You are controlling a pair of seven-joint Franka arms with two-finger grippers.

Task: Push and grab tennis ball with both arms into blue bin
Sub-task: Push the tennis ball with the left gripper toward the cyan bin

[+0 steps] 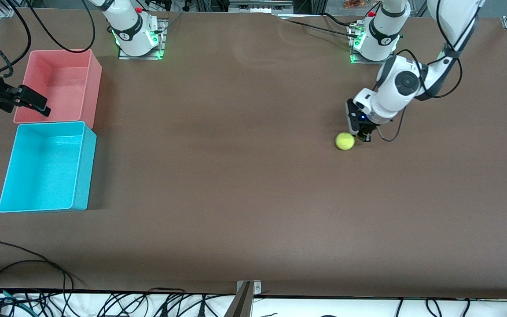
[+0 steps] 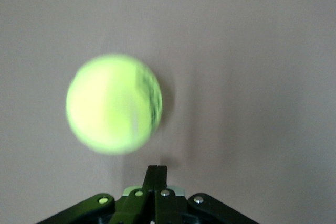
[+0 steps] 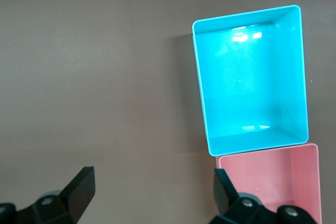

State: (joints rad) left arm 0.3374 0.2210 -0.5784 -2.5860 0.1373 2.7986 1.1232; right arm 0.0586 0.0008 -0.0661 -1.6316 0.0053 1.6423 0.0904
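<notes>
The tennis ball (image 1: pixel 345 141) lies on the brown table toward the left arm's end; in the left wrist view it (image 2: pixel 114 103) shows blurred just ahead of the fingertips. My left gripper (image 1: pixel 365 136) is low at the table right beside the ball, shut and empty (image 2: pixel 156 170). The blue bin (image 1: pixel 46 167) stands open and empty at the right arm's end, also in the right wrist view (image 3: pixel 251 77). My right gripper (image 1: pixel 27 102) hangs open and empty (image 3: pixel 153 184) over the table at the pink bin's edge.
A pink bin (image 1: pixel 62 83) stands beside the blue bin, farther from the front camera; it also shows in the right wrist view (image 3: pixel 273 182). Cables lie along the table's front edge (image 1: pixel 29 264). Wide bare brown table lies between ball and bins.
</notes>
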